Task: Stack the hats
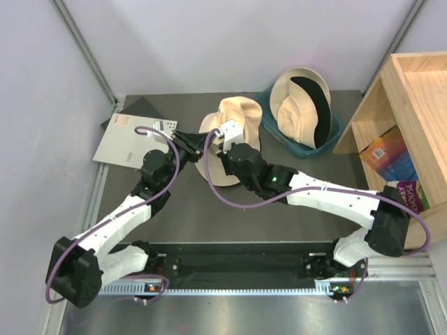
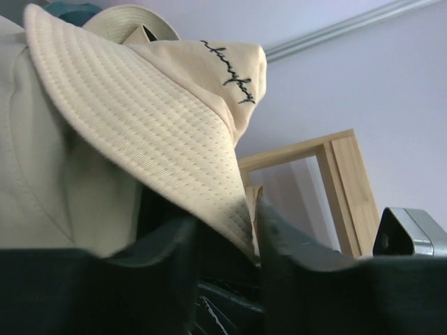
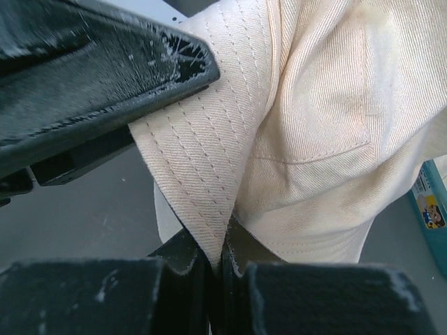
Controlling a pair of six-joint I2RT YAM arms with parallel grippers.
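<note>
Scene: two white-and-black robot arms reach from the near edge of a dark grey table (image 1: 181, 216) and meet at one hat.
Hat in hand: beige fabric bucket hat (image 1: 237, 115), mid-table, its oval running near to far. It is soft cotton twill, the floppy brim is ridged with rows of stitching, and black script is embroidered on the crown.
Right gripper (image 3: 218, 255): closed tight on a fold of the brim, the cloth pinched to a crease between its black fingers.
Left gripper (image 2: 227, 241): jaws part way in, with the brim's edge hanging between them. The edge lies against one finger and a dark gap shows beside the other, so I cannot tell whether it is pinched.
Lie of the hat: the crown spreads away and to the right of both grippers, which sit close together over its left-middle part, with much of the brim on their near side.
Other hat: cream bucket hat with a black lining (image 1: 300, 105), lying open in a teal plastic tub (image 1: 334, 134) at the far right, well apart from the held one.
Likely next move: close the left gripper on the brim and let go with the right, the beige hat staying mid-table. Being floppy, it would probably sag from the left hold.
Beside: pale wooden crate (image 1: 412, 91) at the right edge, grey printed sheet (image 1: 129, 139) at the far left.
</note>
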